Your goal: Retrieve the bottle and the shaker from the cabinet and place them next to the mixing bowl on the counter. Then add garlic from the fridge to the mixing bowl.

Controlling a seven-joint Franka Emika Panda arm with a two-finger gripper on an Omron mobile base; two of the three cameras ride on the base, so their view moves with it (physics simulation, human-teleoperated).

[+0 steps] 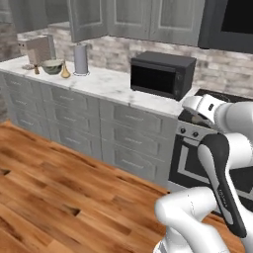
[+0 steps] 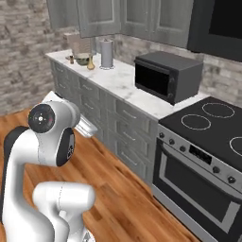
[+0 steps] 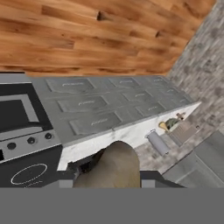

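The mixing bowl (image 1: 53,65) (image 2: 82,59) stands at the far end of the counter, small in the hand view (image 3: 172,123). A tan bottle (image 1: 65,72) (image 2: 90,64) stands right beside it. A small dark shaker (image 1: 36,69) (image 2: 72,59) stands on the bowl's other side. My gripper (image 3: 111,169) is shut on a tan rounded thing, the garlic (image 3: 113,162) by its look. It bulges up between the dark fingertips (image 3: 85,166) and hides most of them. The hand hovers near the stove, well away from the bowl.
A paper towel roll (image 1: 80,59) (image 2: 107,53) stands on the counter (image 1: 106,84) between the bowl and a black microwave (image 1: 162,74) (image 2: 168,75). The stove (image 2: 210,124) sits to the right. A coffee machine stands behind the bowl. Upper cabinets (image 1: 133,20) hang above, over a wooden floor (image 1: 59,197).
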